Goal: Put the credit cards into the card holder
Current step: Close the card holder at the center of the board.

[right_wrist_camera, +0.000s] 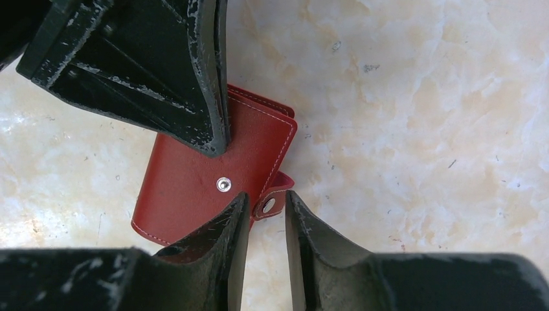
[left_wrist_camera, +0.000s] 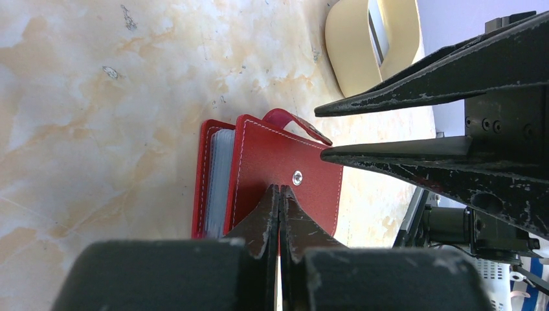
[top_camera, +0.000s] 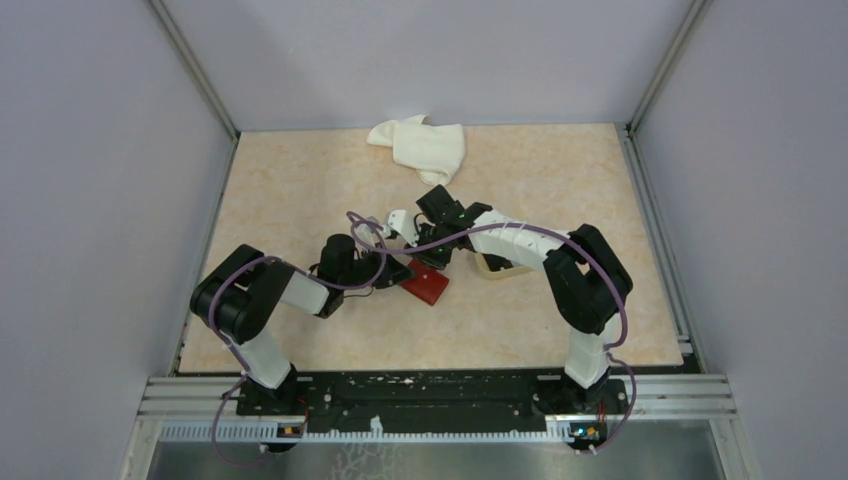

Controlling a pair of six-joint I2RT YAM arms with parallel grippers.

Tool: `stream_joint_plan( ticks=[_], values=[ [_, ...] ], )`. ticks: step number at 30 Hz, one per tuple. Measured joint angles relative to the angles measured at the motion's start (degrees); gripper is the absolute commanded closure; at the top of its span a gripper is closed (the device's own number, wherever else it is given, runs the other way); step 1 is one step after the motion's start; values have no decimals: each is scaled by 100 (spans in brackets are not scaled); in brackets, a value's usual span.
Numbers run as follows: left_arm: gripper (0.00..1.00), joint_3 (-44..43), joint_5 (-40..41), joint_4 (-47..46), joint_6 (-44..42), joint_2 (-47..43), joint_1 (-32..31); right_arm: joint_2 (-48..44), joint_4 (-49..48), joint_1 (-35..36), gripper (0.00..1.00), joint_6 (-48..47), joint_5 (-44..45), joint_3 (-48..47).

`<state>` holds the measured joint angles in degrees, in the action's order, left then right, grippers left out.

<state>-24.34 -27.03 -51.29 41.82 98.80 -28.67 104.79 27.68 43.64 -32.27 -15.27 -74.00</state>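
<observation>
The dark red card holder (top_camera: pixel 427 287) (left_wrist_camera: pixel 285 168) (right_wrist_camera: pixel 194 175) lies closed on the table between the two arms, and clear sleeves show at its edge. My left gripper (top_camera: pixel 400 272) (left_wrist_camera: pixel 280 188) is shut, its joined tips resting on the red cover just below the metal snap stud. My right gripper (top_camera: pixel 437 262) (right_wrist_camera: pixel 267 197) (left_wrist_camera: pixel 318 133) has its jaws narrowly apart, one on either side of the loose snap tab (right_wrist_camera: pixel 270 202) (left_wrist_camera: pixel 291 120); the tab fills the gap between them. No credit cards can be made out.
A beige rounded tray (top_camera: pixel 497 268) (left_wrist_camera: pixel 346 58) sits just right of the card holder, mostly under the right arm. A crumpled white cloth (top_camera: pixel 420 145) lies at the back of the table. Grey walls close in three sides.
</observation>
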Motion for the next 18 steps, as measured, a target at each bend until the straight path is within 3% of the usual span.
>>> stream_joint_plan(
  ticks=[9, 14, 18],
  values=[
    [100, 0, 0, -2, -2, 0, 0, 0, 81, 0, 83, -2, 13, -7],
    [100, 0, 0, -2, -2, 0, 0, 0, 111, 0, 100, -2, 35, -7],
    [100, 2, 0, -4, -2, 0, 0, 2, 149, 0, 100, 39, 50, -48]
  ],
)
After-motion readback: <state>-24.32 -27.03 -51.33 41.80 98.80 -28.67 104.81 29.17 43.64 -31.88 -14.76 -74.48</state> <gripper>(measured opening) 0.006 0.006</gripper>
